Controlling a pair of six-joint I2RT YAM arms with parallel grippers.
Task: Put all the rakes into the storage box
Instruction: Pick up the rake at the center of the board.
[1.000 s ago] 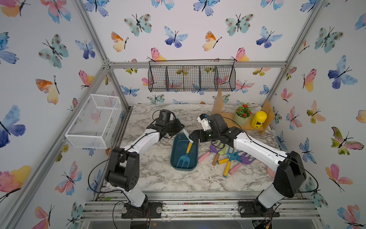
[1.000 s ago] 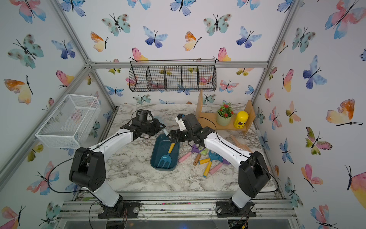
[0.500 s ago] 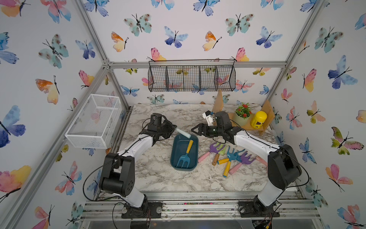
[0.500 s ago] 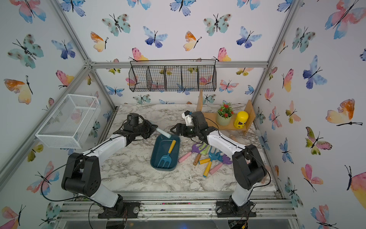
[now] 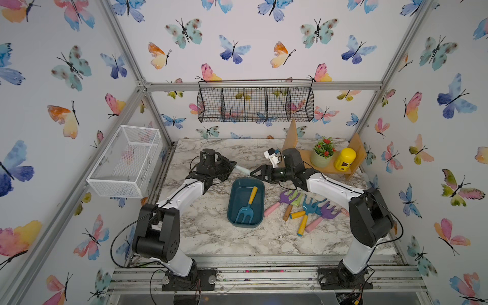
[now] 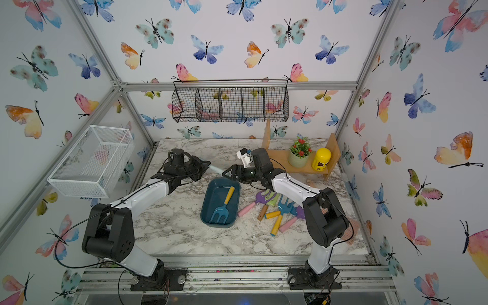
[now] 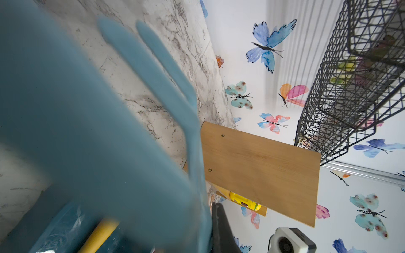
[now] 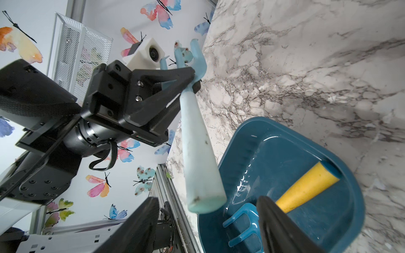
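Several rakes show. The pale blue rake (image 8: 197, 142) hangs in the air just past the storage box's (image 5: 232, 200) far end. The left gripper (image 8: 192, 81) is clamped on its neck below the tines, with the handle slanting over the box's far rim. At that same end the right gripper (image 5: 254, 172) has its jaws spread on either side of the handle's butt, seemingly without touching it, though the close wrist view leaves that unsure. Inside the box lies a yellow-handled rake (image 5: 247, 208). Loose toy tools (image 5: 303, 208) lie beside the box.
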